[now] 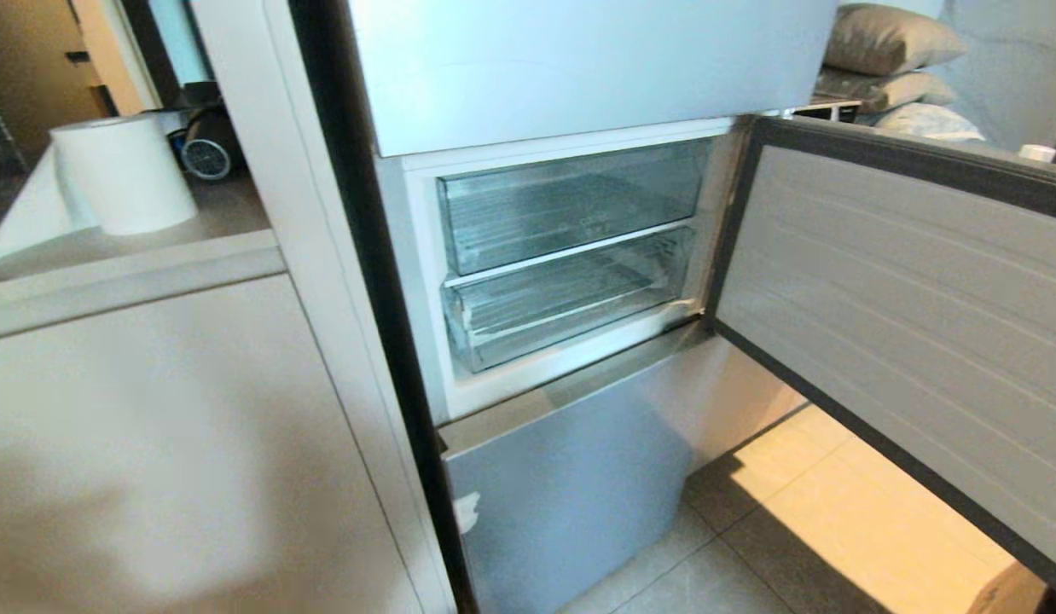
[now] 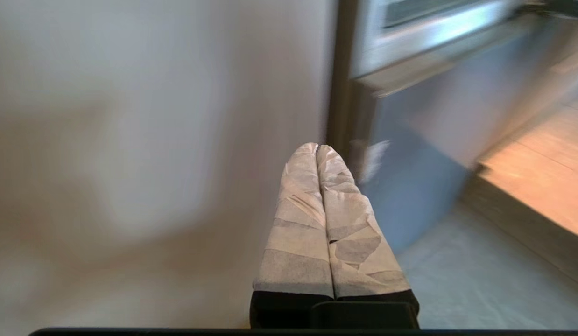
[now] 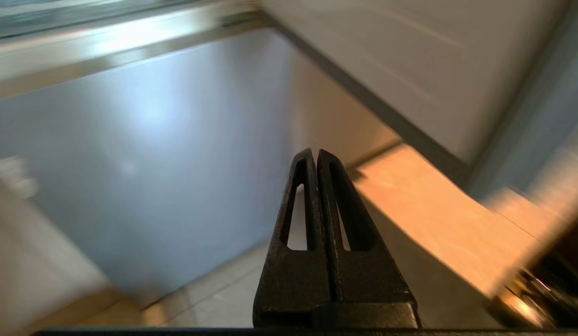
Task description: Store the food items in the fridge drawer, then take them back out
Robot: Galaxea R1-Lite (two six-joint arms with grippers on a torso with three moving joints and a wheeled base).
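Kitchen corner, tile floor point(image 1: 750, 546); fridge mid door point(image 1: 903, 315) swung open to robot's right, showing clear upper bin point(image 1: 571, 200) and below it the drawer point(image 1: 571, 294), pushed in, long axis running across the fridge front; no fruit visible in any view, so whereabouts unknown. Both arms low w/ closed, empty jaws: L gripper point(image 2: 317, 148) by cabinet side point(image 2: 130, 140) left of fridge, R gripper point(image 3: 315, 153) before the lower fridge panel point(image 3: 153, 163). Judgement: drawer lies up and fwd of both; R looks more squarely under the opening, L offset left.
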